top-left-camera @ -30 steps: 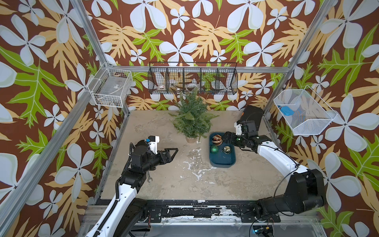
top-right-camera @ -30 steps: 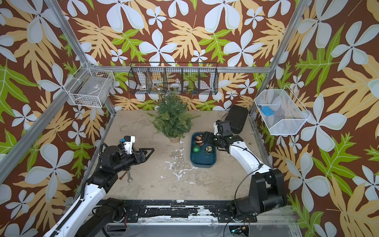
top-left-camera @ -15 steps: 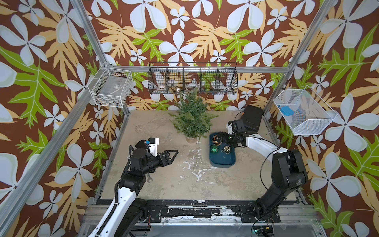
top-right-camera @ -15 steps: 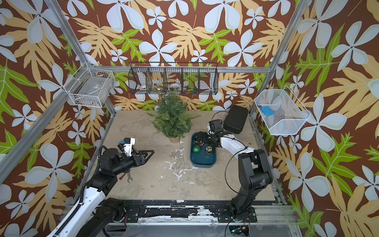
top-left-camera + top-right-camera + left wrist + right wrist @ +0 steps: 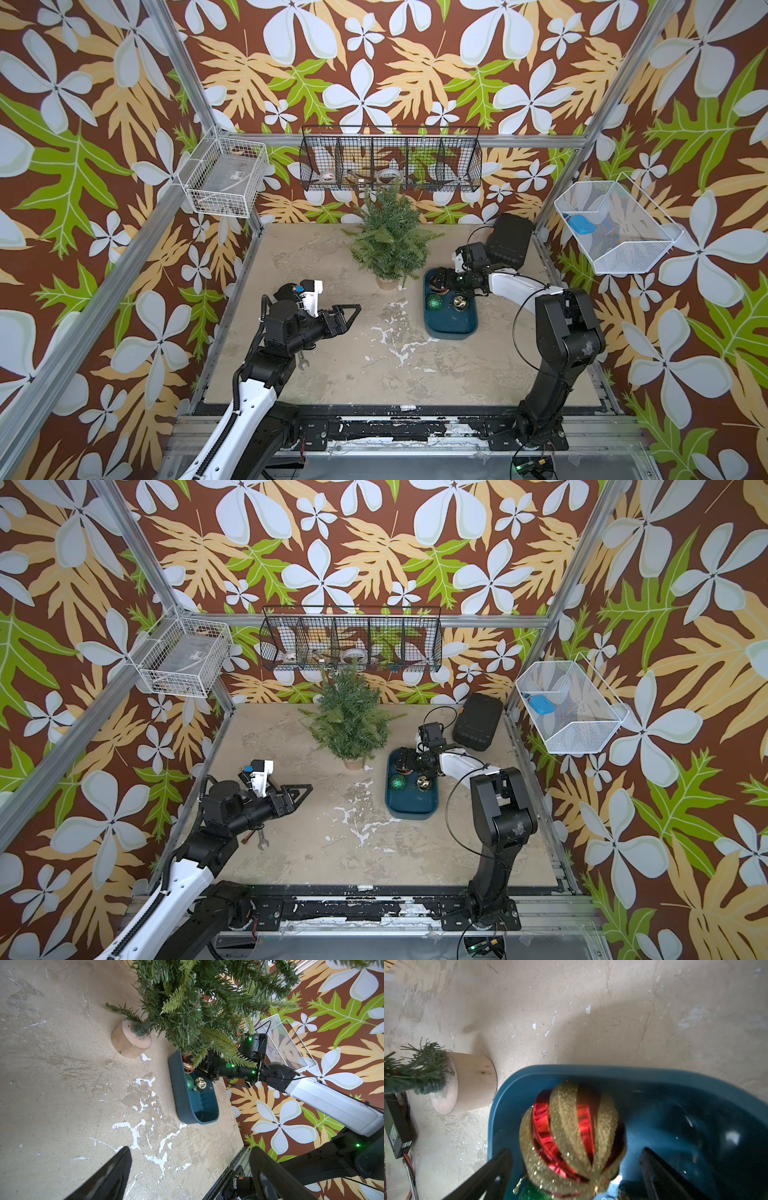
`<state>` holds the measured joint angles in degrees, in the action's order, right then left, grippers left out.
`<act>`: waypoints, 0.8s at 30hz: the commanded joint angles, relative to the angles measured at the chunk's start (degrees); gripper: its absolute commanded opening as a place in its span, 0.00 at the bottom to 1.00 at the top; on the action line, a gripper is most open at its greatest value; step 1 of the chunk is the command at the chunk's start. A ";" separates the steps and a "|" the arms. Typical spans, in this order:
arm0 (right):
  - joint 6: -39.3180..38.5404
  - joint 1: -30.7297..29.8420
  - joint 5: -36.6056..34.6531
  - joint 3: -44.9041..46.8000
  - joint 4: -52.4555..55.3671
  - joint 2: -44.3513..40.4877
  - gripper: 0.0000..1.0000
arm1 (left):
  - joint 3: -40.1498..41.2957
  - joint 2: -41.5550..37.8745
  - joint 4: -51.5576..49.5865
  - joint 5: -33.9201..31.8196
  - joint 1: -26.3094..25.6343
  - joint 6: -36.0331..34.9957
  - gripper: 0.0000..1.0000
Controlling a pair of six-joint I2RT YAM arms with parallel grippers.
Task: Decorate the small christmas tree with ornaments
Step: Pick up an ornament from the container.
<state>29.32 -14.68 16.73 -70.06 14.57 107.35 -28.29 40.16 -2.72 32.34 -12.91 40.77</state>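
Note:
The small christmas tree (image 5: 388, 241) (image 5: 351, 721) (image 5: 207, 1001) stands in its tan pot (image 5: 473, 1086) at the back of the table. Right of it lies a blue tray (image 5: 451, 328) (image 5: 411, 806) (image 5: 612, 1076) with the ornaments. The green ornament (image 5: 435, 303) (image 5: 189, 1082) and the gold ornament (image 5: 459, 302) (image 5: 200, 1084) sit side by side. The red-and-gold striped ornament (image 5: 573, 1136) lies at the tray's far end. My right gripper (image 5: 576, 1151) (image 5: 440, 280) is open, its jaws on either side of that ornament with gaps showing. My left gripper (image 5: 353, 309) (image 5: 190, 1149) hovers open and empty over the table's left.
A wrench (image 5: 302, 362) lies under my left arm. A black case (image 5: 509, 243) sits in the back right corner. A black wire basket (image 5: 390, 164) hangs just behind the treetop. White wire baskets (image 5: 226, 178) (image 5: 615, 228) hang on the side walls.
My right arm has folded, its elbow raised, and the gripper has pushed to the tray's far end around the striped ornament. The left arm has barely shifted.

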 commanded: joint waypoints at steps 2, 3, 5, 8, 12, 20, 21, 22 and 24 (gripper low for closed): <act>0.21 -0.26 1.02 -0.75 -1.54 1.11 0.93 | 0.25 -0.13 0.86 0.09 -0.03 0.79 0.91; 0.21 -0.26 1.17 -0.86 -1.42 1.44 0.91 | 0.39 -0.18 0.80 -0.07 -0.10 0.80 0.90; 0.30 -0.22 1.37 -0.87 -1.51 1.81 0.88 | 0.59 -0.22 0.84 -0.24 -0.03 0.91 0.90; 0.30 -0.22 1.48 -0.25 -1.93 1.73 0.83 | 0.87 -0.25 1.17 -0.26 -0.01 1.17 0.90; 0.31 -0.21 1.81 0.42 -2.18 1.09 0.81 | 1.05 -0.03 1.47 -0.25 -0.04 1.20 0.90; -0.15 -0.20 1.37 1.70 -1.59 -4.07 0.78 | 1.04 0.73 2.12 0.05 -0.04 1.15 0.89; -0.10 -0.25 1.37 2.09 -1.64 -5.18 0.78 | 1.05 0.71 2.19 0.14 -0.05 1.15 0.89; -0.05 -0.23 1.37 2.52 -1.51 -6.36 0.78 | 0.97 0.63 2.21 0.10 -0.04 1.26 0.89; 0.02 -0.21 1.54 3.17 -1.14 -8.97 0.78 | 0.83 0.50 2.20 0.23 -0.10 1.32 0.89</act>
<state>29.67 -14.87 18.17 -67.33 13.15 100.68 -27.29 40.82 -2.31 31.97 -12.91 41.65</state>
